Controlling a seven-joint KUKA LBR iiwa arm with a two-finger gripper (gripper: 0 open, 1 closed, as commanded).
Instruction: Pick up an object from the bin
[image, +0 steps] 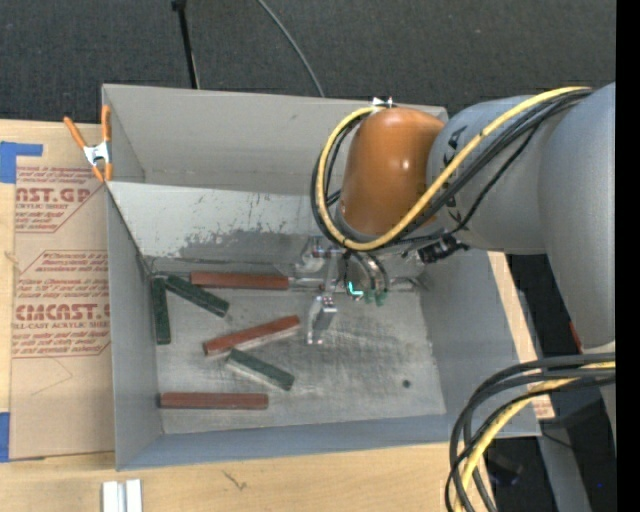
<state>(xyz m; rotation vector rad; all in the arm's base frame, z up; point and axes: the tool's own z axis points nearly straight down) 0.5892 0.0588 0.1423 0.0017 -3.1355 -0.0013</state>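
Grey bin floor (385, 372), end effector (321, 326) at right end of brown stick (252, 336), grip state indiscernible.

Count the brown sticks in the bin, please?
3 brown sticks: one at the back, one slanted in the middle by the gripper, one at the front. The arm could hide more.

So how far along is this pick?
Done: nothing is lifted yet; every stick lies on the floor of the bin. In hand: the gripper is low at the right end of the slanted red-brown stick. Left: gripping it and lifting it out.
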